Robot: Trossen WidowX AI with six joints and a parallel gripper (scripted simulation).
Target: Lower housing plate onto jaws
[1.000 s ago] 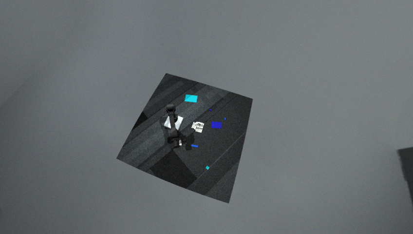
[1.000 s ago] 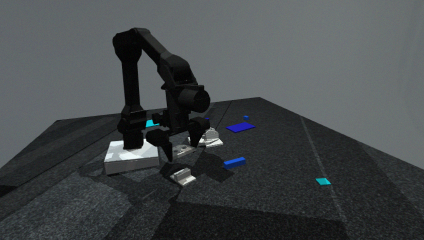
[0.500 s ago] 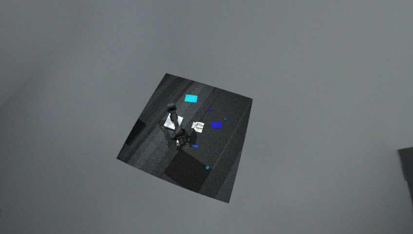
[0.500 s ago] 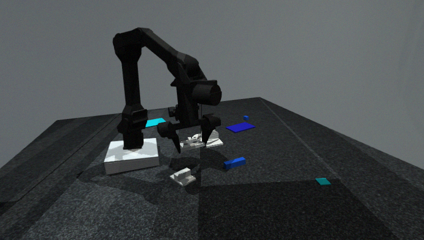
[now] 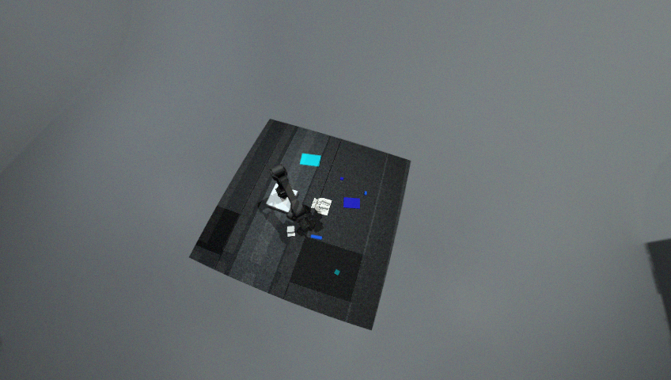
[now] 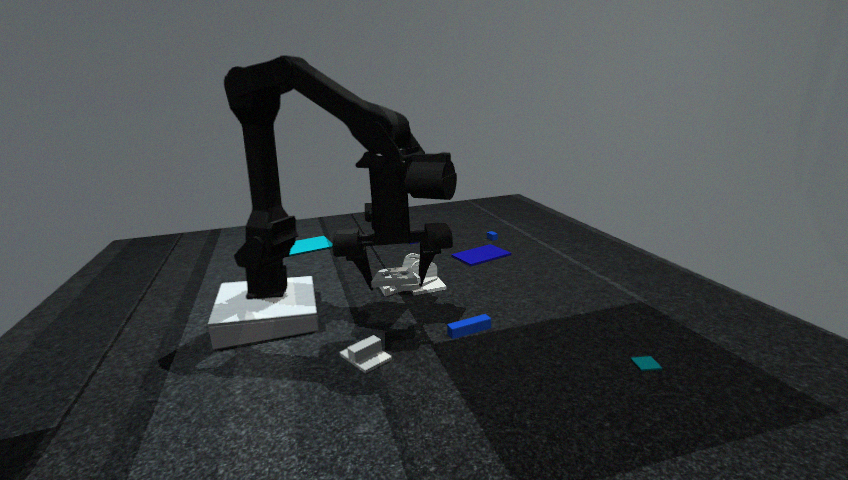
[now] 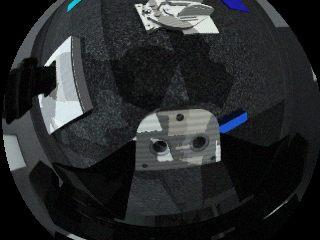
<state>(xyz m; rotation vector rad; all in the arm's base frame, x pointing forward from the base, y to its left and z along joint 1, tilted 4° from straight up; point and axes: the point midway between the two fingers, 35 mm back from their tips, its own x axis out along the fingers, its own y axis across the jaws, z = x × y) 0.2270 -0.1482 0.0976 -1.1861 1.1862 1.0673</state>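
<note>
Gap runs between blue bar (image 5: 316, 237) (image 6: 469, 325) (image 7: 234, 121) and near stepped block (image 5: 290, 231) (image 6: 365, 354); white base (image 5: 278, 203) (image 6: 263, 334) (image 7: 62, 102) obstructs left, white assembly (image 5: 324, 206) (image 6: 433, 286) (image 7: 200, 24) far.
</note>
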